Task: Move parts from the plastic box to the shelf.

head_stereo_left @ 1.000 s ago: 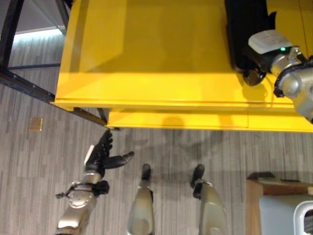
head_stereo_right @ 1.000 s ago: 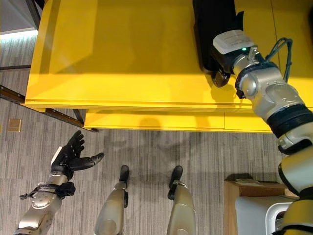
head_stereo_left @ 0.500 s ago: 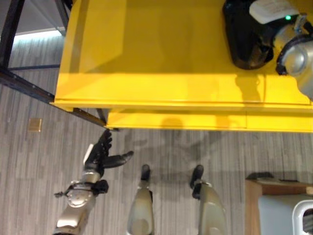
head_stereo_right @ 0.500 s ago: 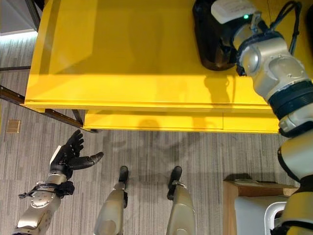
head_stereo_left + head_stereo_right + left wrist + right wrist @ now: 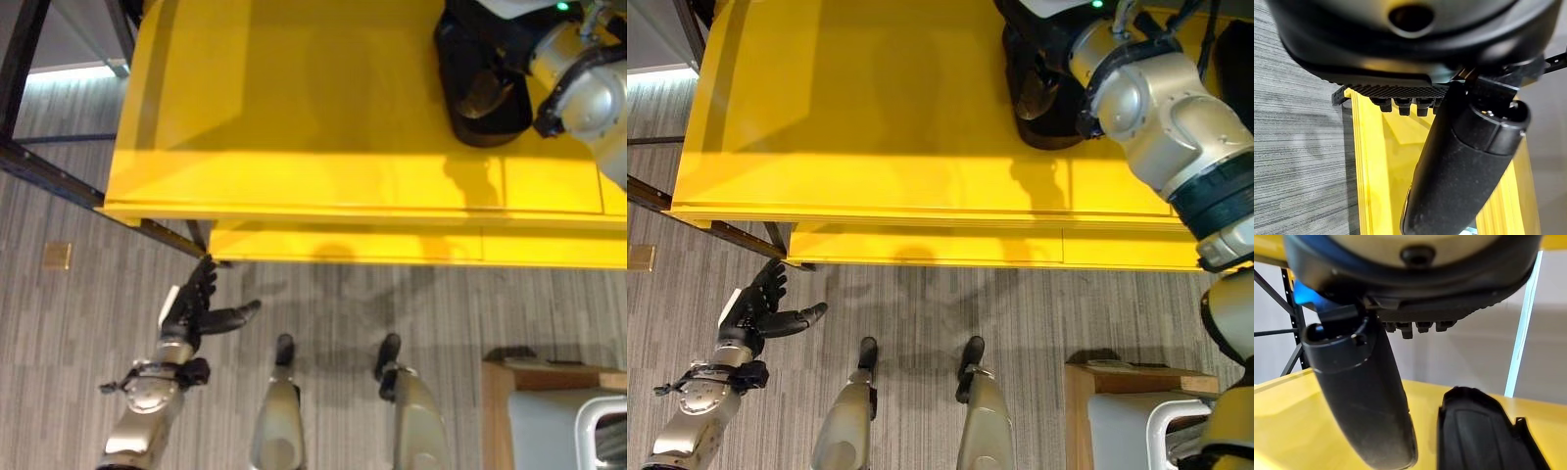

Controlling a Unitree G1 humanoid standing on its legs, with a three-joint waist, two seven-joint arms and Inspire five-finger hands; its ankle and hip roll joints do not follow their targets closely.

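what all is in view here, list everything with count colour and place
shelf: one, yellow, across the upper part of the head views
part: one, black, lying on the shelf at its right
frame: one, dark metal, at the shelf's left end
box: one, brown, on the floor at lower right
container: one, pale grey, inside the brown box
floor: grey carpet, below the shelf
left hand: dark, open, over the floor at lower left
right hand: dark, open, above the shelf beside the part

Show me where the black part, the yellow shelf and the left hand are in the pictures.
black part (image 5: 1484, 431), right wrist view, on its rounded upper surface
yellow shelf (image 5: 294, 98), left eye view, on its bare top
left hand (image 5: 186, 313), left eye view, on the palm
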